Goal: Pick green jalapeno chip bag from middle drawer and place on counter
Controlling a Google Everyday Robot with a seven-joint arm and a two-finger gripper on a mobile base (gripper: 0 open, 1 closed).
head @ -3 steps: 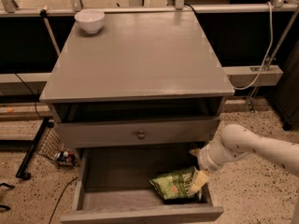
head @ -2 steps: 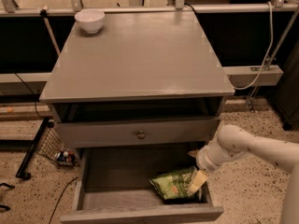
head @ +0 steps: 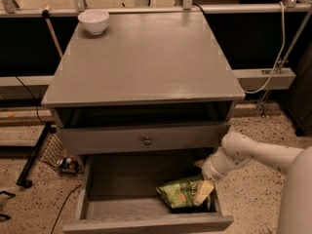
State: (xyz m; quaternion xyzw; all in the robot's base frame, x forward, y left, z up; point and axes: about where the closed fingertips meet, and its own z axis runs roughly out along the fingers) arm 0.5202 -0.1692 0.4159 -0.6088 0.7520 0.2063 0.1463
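While it fills most of the upper half of the frame, the grey desk (head: 146, 62) shows a broad flat top that hangs over its edges. Below it, at the bottom centre, the middle drawer (head: 122, 191) is pulled out, a deep grey box. Between them sits a drawer front (head: 107, 139), only a little pulled out. From the lower right a white arm (head: 258, 152) reaches down into the middle drawer. The green jalapeno chip bag (head: 179, 193) lies crinkled on the drawer floor, near the right wall. A white bowl (head: 93, 21) stands at the upper left corner of the desk. The pincer (head: 203, 192) touches the right end of the bag; it is still open. A small round knob (head: 146, 141) is on the drawer front.
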